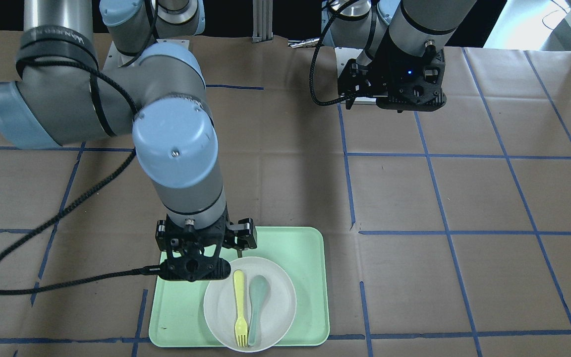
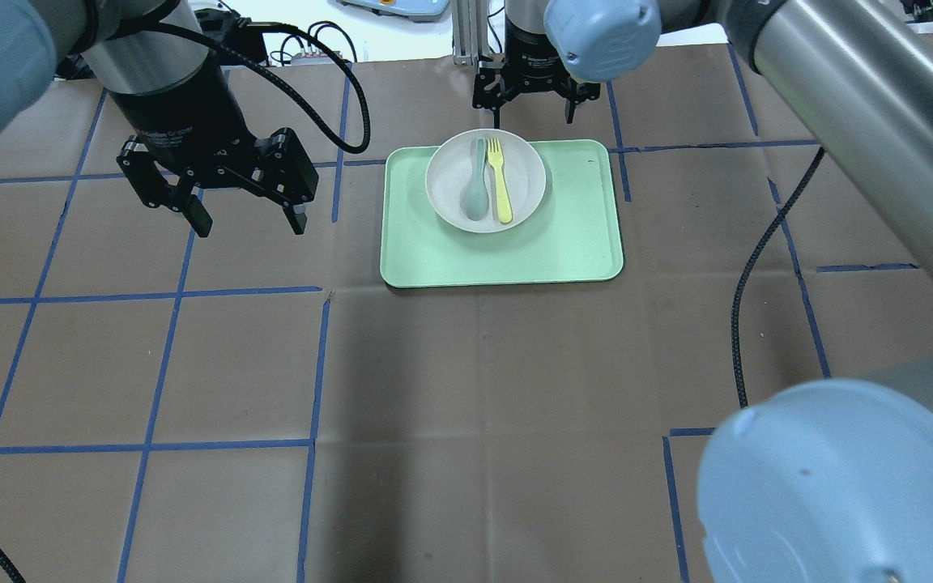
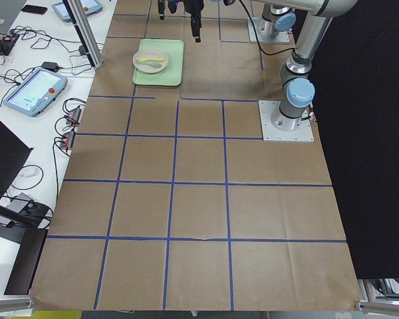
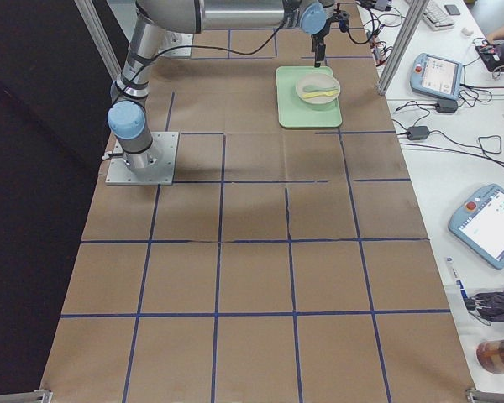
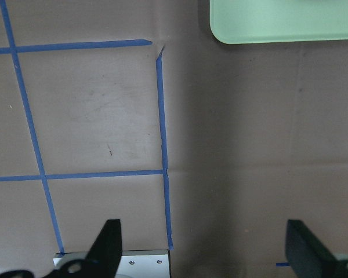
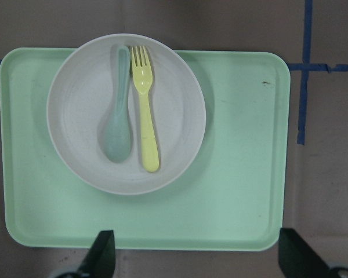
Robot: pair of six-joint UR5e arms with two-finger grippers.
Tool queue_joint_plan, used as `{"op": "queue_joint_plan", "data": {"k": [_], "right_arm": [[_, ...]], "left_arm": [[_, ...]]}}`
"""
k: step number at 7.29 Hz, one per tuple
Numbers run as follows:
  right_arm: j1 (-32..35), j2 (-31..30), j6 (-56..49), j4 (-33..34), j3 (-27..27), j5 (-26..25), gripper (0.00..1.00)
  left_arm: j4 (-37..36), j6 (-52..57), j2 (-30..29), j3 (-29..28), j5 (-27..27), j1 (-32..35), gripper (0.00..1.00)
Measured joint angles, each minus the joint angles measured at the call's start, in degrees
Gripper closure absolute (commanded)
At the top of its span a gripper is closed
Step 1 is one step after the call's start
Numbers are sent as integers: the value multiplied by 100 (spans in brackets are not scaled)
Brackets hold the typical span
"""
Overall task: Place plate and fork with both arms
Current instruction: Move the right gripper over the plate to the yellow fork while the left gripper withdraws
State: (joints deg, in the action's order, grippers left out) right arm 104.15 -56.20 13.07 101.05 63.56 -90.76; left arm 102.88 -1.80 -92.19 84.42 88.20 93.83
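The off-white plate (image 2: 525, 174) sits on the mint-green tray (image 2: 515, 255). The pale-yellow fork (image 2: 500, 182) and a grey-green spoon (image 2: 476, 186) lie side by side in it. My right gripper (image 2: 535, 109) is open and empty. It hangs above the tray and touches nothing. The right wrist view looks straight down on the plate (image 6: 177, 104), the fork (image 6: 146, 121) and the open gripper (image 6: 200, 260). My left gripper (image 2: 249, 223) is open and empty. It hangs over bare table to the tray's left, and the left wrist view shows it open (image 5: 206, 255).
The table is covered with brown paper marked by a blue tape grid (image 2: 317, 364). The tray's corner (image 5: 278, 23) shows at the top of the left wrist view. The right arm's black cable (image 1: 42, 258) hangs beside the tray. Pendants and cables lie past the table's edge (image 4: 441, 75).
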Motion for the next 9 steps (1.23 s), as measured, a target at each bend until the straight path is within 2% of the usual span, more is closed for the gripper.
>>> {"op": "queue_joint_plan", "data": {"k": [3,5,9], "right_arm": [[32,765,53,487,-372,-31,30],[25,1106,54,842,-387,-50,38],[19,1491,39,969,-292,-54,41]], "left_arm": [[-325,11,46,226,-4,2,0],[-345,13,35,239,-4,-7,0],[-356,13,-23,248,2,-17,0]]}}
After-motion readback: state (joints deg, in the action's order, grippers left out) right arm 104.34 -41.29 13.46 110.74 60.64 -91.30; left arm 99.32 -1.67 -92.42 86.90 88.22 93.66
